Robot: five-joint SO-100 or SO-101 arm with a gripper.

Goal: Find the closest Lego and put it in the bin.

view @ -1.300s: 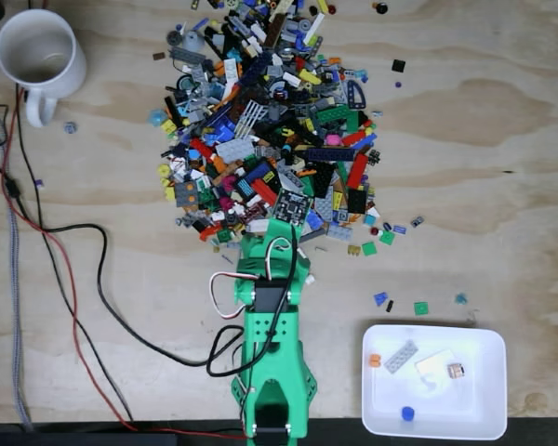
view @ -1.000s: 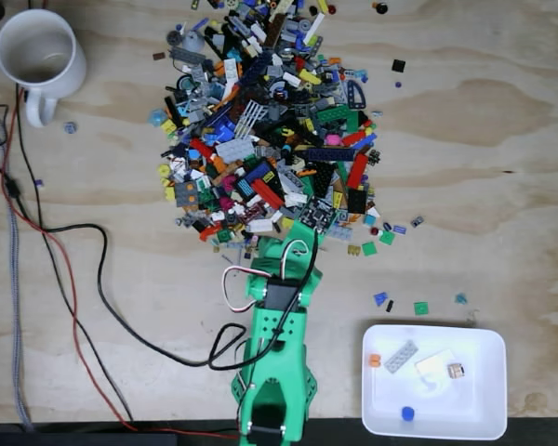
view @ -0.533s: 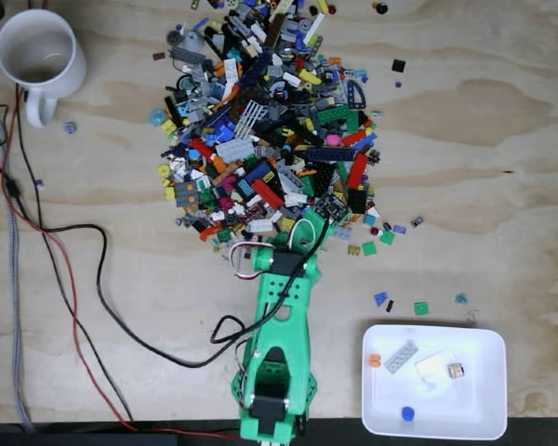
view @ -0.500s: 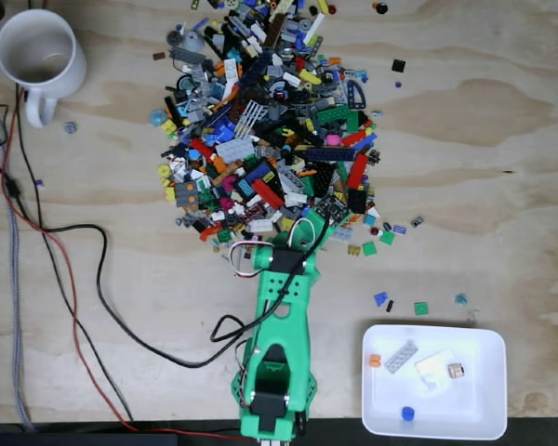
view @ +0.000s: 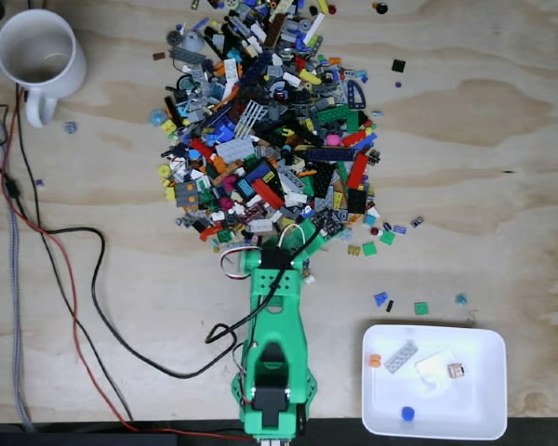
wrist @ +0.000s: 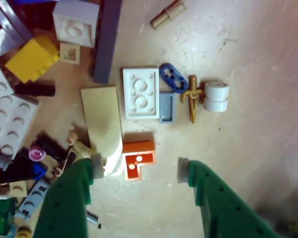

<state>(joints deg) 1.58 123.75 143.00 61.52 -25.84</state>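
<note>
My green gripper (view: 281, 243) sits at the near edge of the big Lego pile (view: 270, 121) in the fixed view. In the wrist view the gripper (wrist: 139, 168) is open, and its padded fingertips (wrist: 183, 169) stand on either side of a small orange L-shaped Lego (wrist: 137, 158) lying flat on the wood. Neither pad touches it. A tan slope piece (wrist: 103, 124) lies right beside the left finger. The white bin (view: 488, 409) stands at the lower right of the arm and holds several small pieces.
A white mug (view: 37, 51) stands at the far left corner. Black and red cables (view: 74, 279) trail across the left side. A white plate piece (wrist: 140, 92), a blue link (wrist: 174, 78) and a white round piece (wrist: 216, 95) lie beyond the orange one. Loose bits (view: 381, 299) lie between pile and bin.
The arm's head swung to the right along the pile's near edge, then came back left and drew slightly away from the pile. The bin's contents are unchanged.
</note>
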